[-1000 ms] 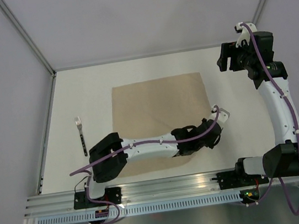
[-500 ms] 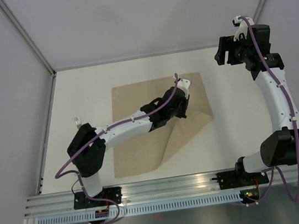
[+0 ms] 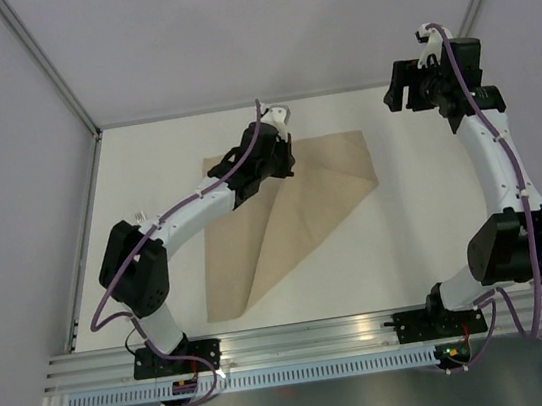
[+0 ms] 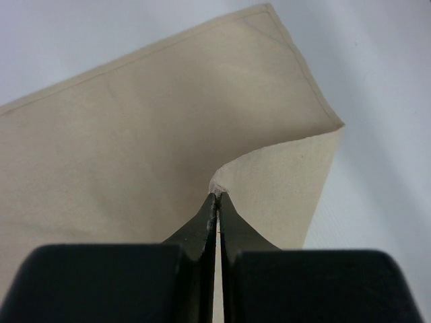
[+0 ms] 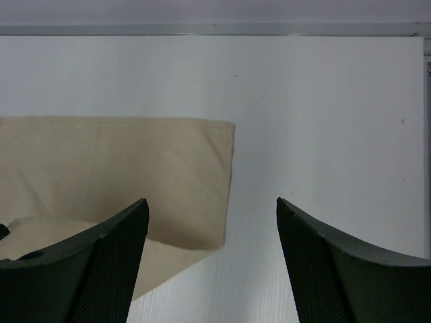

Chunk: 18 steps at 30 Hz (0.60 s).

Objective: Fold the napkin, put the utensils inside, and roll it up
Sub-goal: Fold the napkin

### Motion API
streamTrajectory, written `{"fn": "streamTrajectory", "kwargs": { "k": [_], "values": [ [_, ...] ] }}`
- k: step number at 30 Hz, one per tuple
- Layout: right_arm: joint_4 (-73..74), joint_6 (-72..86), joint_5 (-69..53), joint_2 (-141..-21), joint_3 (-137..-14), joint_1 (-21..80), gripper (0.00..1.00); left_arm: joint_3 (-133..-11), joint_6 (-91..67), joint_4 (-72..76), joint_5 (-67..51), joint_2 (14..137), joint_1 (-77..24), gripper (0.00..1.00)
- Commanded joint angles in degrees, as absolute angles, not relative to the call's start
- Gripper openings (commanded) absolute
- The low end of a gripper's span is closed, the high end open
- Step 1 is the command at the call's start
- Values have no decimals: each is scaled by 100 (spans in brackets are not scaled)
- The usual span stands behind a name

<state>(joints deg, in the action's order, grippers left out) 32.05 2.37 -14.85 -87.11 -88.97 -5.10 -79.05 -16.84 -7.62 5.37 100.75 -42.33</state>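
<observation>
The tan napkin (image 3: 315,192) lies on the white table, partly folded over on a diagonal. My left gripper (image 3: 273,174) is shut on one corner of it and holds that corner raised over the middle of the cloth's far part. In the left wrist view the black fingertips (image 4: 209,208) pinch the cloth corner, and the napkin (image 4: 135,121) spreads out beyond them. My right gripper (image 3: 398,101) is open and empty, high above the table's far right. In its view (image 5: 212,208) the napkin's right edge (image 5: 168,168) lies below. The fork is mostly hidden behind my left arm.
A metal frame rail (image 3: 84,239) runs along the table's left edge and another (image 3: 300,335) along the front. Grey walls close the back and sides. My left arm (image 3: 183,220) stretches diagonally across the left half of the table.
My left gripper has carried the napkin's corner from the near right across to the middle of the far part, folding the cloth over itself. The left arm now covers most of the fork. The right arm shifted slightly.
</observation>
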Motion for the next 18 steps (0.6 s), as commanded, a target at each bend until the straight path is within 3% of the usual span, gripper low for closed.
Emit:
{"fn": "streamTrajectory", "kwargs": {
  "k": [1,18],
  "values": [
    [3050,378,-1529,-8850,-9141,-536,82,-7919,-1407,-765,185,9870,-3850,2],
    [2944,334,-1775,-9589,-9448,-519,81,-8367,-1301,-861,-351,10371,-2514,2]
  ]
}}
